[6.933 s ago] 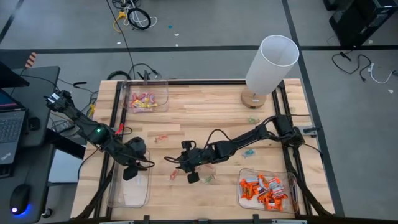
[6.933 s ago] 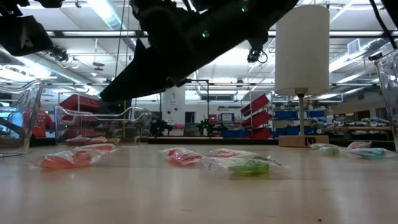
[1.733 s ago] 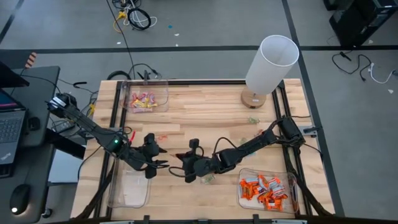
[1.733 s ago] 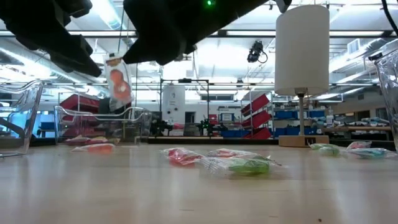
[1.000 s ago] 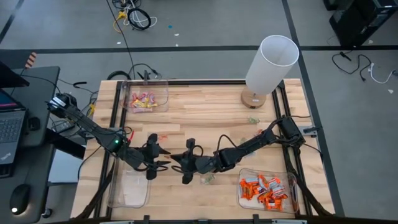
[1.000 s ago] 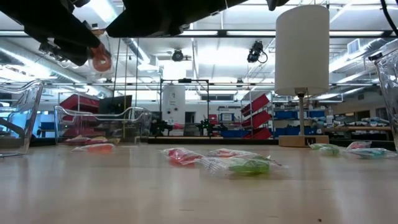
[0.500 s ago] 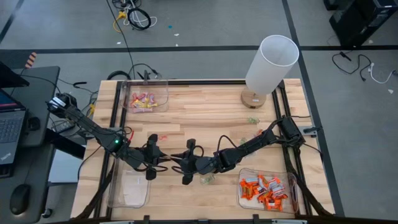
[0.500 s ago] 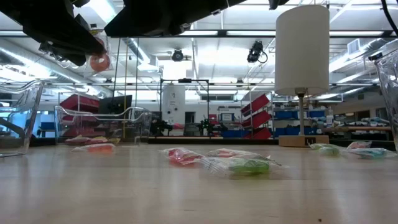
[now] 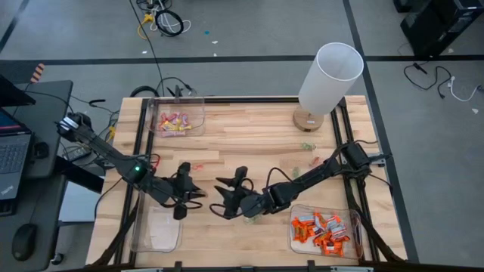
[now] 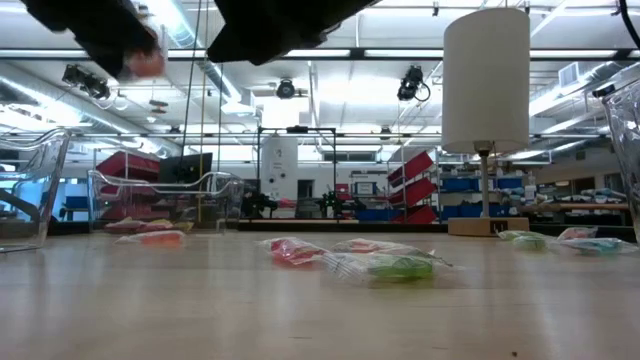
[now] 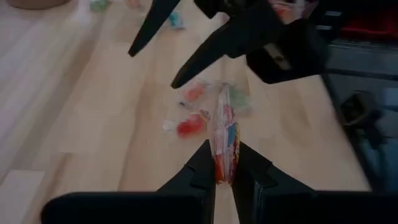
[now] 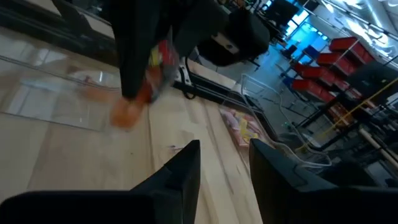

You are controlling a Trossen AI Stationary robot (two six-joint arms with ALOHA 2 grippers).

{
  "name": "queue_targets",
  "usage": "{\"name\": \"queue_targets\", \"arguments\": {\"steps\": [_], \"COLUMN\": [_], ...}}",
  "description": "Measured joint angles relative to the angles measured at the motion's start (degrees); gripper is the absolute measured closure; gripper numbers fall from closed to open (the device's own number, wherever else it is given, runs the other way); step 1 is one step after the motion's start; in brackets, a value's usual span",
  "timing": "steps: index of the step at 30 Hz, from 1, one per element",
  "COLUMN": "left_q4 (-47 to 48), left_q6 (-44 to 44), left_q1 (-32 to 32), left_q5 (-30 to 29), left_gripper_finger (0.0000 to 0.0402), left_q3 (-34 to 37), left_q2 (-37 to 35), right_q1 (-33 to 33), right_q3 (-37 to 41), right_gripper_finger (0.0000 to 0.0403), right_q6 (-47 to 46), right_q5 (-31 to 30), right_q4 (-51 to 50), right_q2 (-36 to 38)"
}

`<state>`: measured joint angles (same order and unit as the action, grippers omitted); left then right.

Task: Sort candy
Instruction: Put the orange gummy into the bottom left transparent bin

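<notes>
— Wooden surface (image 9: pixel 249 140) below: what does the left hand (image 11: pixel 222 163) hold?
— A wrapped candy (image 11: pixel 225 140), pinched tight between its fingers, lifted.
— And the right hand (image 9: pixel 224 198)?
— Just beside it, fingers spread, gripping nothing.

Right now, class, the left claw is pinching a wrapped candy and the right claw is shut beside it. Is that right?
Not quite. The left claw does pinch the wrapped candy, but the right claw is open, not shut; the right wrist view shows it.
</notes>
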<state>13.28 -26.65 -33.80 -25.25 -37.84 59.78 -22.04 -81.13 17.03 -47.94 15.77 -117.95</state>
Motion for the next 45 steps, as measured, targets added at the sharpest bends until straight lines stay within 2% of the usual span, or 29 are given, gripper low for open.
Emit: {"name": "queue_targets", "arguments": {"steps": [14,20,26,35,39,45], "left_q4": [18.49,26.68,36.45,43.91,49.08,54.6], "left_q6": [-11.61,-17.02,-27.32,-40.25,-46.71,-57.93], "left_q1": [-2.39,-6.05,-10.47,-18.76,-21.65,-22.58], "left_q5": [10.45,10.86,10.97,16.59,15.97,15.48], "left_gripper_finger": [0.0363,0.0363,0.0363,0.0363,0.0363,0.0363], "left_q3": [-13.98,-17.42,-17.73,-17.73,-17.53,-14.89], "left_q2": [-1.13,-1.13,-1.11,-1.12,-1.13,-1.09], "right_q1": [1.18,2.61,3.33,3.61,3.61,3.79], "right_q3": [-0.04,0.0,0.0,0.0,0.0,0.0], "right_gripper_finger": [0.028,0.028,0.0279,0.028,0.0281,0.0281], "right_q6": [-0.83,-7.31,-12.04,-13.68,-15.93,-18.87], "right_q5": [-3.4,-3.19,-2.72,-2.51,-1.58,-0.77], "right_q4": [-8.61,-17.32,-22.44,-22.7,-22.77,-22.74], "right_q2": [3.42,3.86,4.39,4.37,4.37,4.37]}}
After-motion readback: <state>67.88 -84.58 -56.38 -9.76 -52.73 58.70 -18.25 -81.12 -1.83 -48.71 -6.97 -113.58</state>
